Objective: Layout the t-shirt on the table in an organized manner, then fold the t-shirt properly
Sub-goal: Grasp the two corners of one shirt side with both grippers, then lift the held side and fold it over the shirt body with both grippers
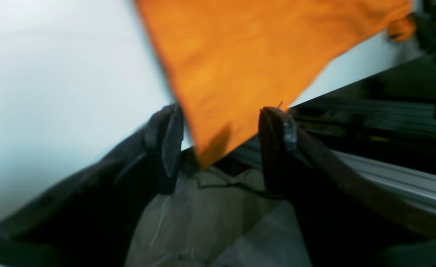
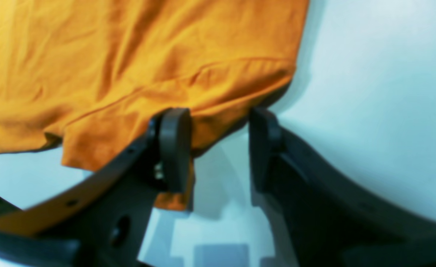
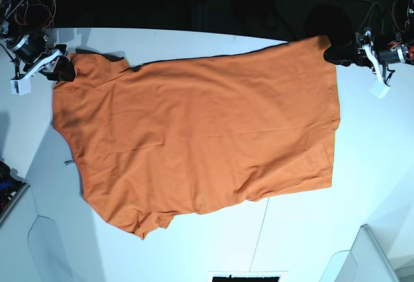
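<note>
Presently the t-shirt [image 3: 200, 136] lies spread across the middle of the surface [image 3: 362, 178], running from the upper left to the upper right of the base view, largely flat but not square. In the base view the left tool [image 3: 349, 54] sits at the upper right by one corner of the cloth, and the right tool [image 3: 59, 68] sits at the upper left by the opposite corner. Both wrist views show the jaws standing apart, with fabric lying in or beside the gap but not clamped. Hazard one: the corner near the left tool overhangs the far edge of the surface in the left wrist view; weight of the hanging cloth could, by estimate, drag that corner off. Hazard two: in the right wrist view the cloth drapes against one finger [image 2: 173, 148] of the right tool, so lifting away may snag and pull the hem out of line. Hazard three: the lower left of the garment is bunched and skewed; folding from this layout would likely give uneven, misaligned edges.
</note>
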Available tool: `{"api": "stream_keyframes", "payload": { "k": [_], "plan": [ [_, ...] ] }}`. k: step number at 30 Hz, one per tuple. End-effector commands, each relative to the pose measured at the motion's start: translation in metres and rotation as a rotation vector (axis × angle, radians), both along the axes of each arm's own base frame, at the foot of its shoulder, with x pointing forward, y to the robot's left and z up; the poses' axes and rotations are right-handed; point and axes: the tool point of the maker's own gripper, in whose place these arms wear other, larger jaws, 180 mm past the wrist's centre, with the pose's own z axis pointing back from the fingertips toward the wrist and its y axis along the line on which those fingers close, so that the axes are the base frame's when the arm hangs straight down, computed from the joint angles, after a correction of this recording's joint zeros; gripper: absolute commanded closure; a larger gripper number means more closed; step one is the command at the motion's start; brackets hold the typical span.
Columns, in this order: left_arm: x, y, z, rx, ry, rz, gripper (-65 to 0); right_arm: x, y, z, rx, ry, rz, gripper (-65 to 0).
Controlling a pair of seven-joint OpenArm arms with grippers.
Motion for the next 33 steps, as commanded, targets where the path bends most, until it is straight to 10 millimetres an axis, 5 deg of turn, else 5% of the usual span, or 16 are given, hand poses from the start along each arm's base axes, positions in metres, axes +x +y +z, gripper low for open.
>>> {"api": "stream_keyframes", "payload": {
  "k": [1,9,13,15,22,29,33],
  "plan": [
    [-0.011,0.007,-0.009,0.065,0.046,-0.033,-35.9,-0.004,-0.004,-0.001,-0.022,0.026,0.015,-26.9],
    [-0.015,-0.005,-0.023,0.070,0.037,-0.021,-35.0,-0.003,-0.002,0.000,-0.007,0.023,0.014,-22.5],
    [-0.012,-0.001,-0.024,0.093,0.018,-0.015,-11.7,-0.003,-0.002,0.000,-0.006,0.021,0.014,0.0],
    [-0.011,-0.001,-0.024,0.092,0.014,-0.013,-0.5,-0.002,0.000,0.001,0.002,0.016,0.016,0.0],
    [0.005,0.010,-0.001,0.132,-0.062,-0.029,0.0,0.005,0.003,0.020,0.000,-0.038,0.041,0.0],
    [0.049,0.030,0.052,0.176,-0.281,0.042,0.0,0.022,-0.010,0.057,-0.037,-0.166,0.011,0.0],
    [0.058,0.040,0.056,0.221,-0.330,0.066,0.0,0.041,-0.011,0.072,-0.037,-0.241,0.001,0.0]
  ]
}}
